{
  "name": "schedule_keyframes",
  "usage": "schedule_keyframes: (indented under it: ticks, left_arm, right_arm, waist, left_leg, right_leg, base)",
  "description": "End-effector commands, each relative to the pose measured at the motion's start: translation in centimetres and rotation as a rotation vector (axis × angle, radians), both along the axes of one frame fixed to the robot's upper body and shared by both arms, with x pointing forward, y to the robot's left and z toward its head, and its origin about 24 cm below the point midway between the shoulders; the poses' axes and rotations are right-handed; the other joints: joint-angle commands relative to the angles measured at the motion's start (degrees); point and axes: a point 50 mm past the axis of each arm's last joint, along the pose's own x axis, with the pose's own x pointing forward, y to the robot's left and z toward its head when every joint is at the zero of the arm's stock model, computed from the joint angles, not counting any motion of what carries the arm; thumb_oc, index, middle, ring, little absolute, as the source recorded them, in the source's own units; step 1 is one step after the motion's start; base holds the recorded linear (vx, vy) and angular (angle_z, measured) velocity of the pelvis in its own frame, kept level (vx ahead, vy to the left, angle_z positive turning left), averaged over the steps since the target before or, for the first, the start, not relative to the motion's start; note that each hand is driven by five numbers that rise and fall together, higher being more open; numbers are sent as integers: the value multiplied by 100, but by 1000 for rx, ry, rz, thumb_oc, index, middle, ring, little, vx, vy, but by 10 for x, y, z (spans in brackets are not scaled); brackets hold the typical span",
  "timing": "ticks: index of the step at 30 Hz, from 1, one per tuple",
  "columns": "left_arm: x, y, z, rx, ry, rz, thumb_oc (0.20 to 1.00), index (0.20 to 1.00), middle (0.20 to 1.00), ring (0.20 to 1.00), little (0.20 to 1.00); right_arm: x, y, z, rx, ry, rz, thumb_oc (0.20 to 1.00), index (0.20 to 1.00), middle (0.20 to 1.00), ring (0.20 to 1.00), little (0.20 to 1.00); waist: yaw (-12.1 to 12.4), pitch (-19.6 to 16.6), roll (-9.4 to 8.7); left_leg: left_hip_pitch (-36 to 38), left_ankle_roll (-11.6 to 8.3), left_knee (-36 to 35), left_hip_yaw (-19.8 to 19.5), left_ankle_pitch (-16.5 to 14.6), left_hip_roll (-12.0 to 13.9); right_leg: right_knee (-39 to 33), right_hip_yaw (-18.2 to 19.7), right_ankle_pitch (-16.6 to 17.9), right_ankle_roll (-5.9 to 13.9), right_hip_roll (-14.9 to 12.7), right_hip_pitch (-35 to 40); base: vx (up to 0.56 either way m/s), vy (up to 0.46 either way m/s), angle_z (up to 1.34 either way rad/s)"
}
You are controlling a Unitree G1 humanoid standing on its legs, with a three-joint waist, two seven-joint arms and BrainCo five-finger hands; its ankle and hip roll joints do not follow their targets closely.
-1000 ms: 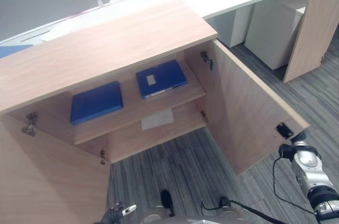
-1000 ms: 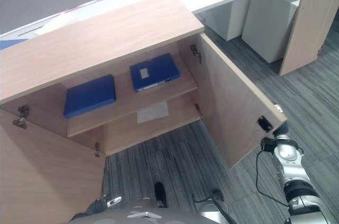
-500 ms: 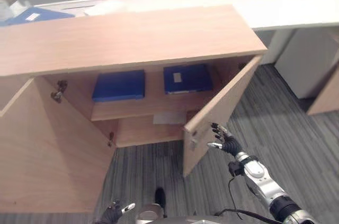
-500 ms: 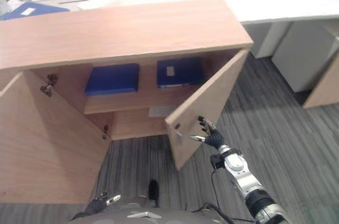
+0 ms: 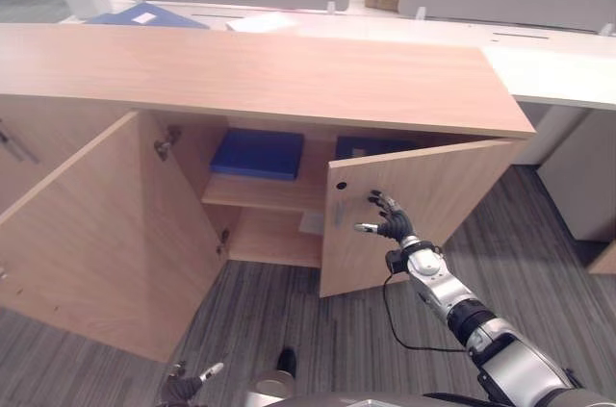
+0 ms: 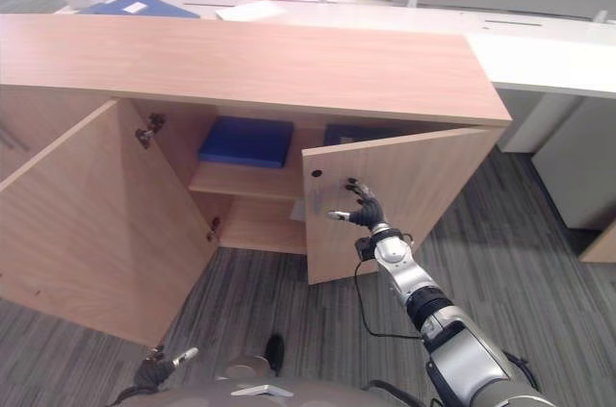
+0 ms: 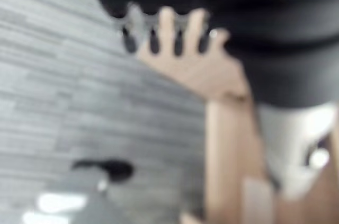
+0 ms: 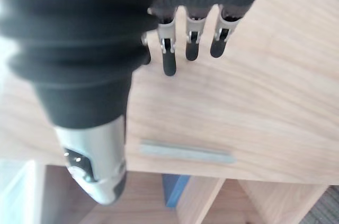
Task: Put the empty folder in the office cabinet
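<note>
1. Left eye view: showed the office cabinet (image 5: 260, 70) with its left door (image 5: 91, 234) swung wide and its right door (image 5: 423, 210) roughly half shut, partly screening the inside.
2. Found two blue folders flat on the cabinet's upper shelf (image 5: 260, 193): one folder (image 5: 258, 153) in plain sight towards the left door, the second folder (image 5: 371, 147) showing as a strip above the right door's top edge. Judged the storing done, so the door was likely being closed.
3. Held the right hand (image 5: 390, 226) at the outer face of the right door beside its metal handle (image 8: 186, 151), fingers (image 8: 192, 38) straight and apart, gripping nothing, as suits a flat push.
4. Hung the left hand (image 5: 183, 390) low, below the left door; fingers too blurred to read.
5. Left another blue folder (image 5: 144, 15) on the white bench (image 5: 549, 65) behind the cabinet.
</note>
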Motion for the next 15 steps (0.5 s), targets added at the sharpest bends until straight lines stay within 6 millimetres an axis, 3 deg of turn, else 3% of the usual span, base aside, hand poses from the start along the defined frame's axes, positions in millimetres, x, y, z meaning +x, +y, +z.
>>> schedule_keyframes:
  ticks: [1,4,8,15]
  left_arm:
    - [38,36,30,257,-230,188,1000,1000,1000,1000,1000]
    - [35,61,51,404,-352,366,1000,1000,1000,1000,1000]
    - [34,80,74,520,-499,510,1000,1000,1000,1000,1000]
    - [26,114,104,641,-614,675,1000,1000,1000,1000,1000]
  right_arm:
    - [11,-20,14,-66,-59,-16,1000,1000,1000,1000,1000]
    - [-12,-41,-14,-103,69,-82,1000,1000,1000,1000,1000]
    - [-32,-63,-35,-150,163,-173,1000,1000,1000,1000,1000]
    - [-83,-94,-68,-195,306,-264,1000,1000,1000,1000,1000]
  waist:
    - [319,165,72]
    - [464,238,75]
    - [553,399,127]
    - [468,519,133]
  left_leg:
    - [423,21,-1,45,-1034,-91]
    - [413,-112,-1,14,-1060,-11]
    - [210,-228,64,210,-906,109]
    - [13,-389,51,287,-713,367]
  right_leg:
    - [-2,-79,-140,-333,226,-209]
    - [-2,-204,-288,-361,296,-153]
    - [-2,-440,-271,-387,266,-234]
    - [14,-490,-268,-346,235,-264]
  base:
    - [-58,-174,13]
    - [-43,-184,20]
    - [-149,-24,22]
    - [-57,143,12]
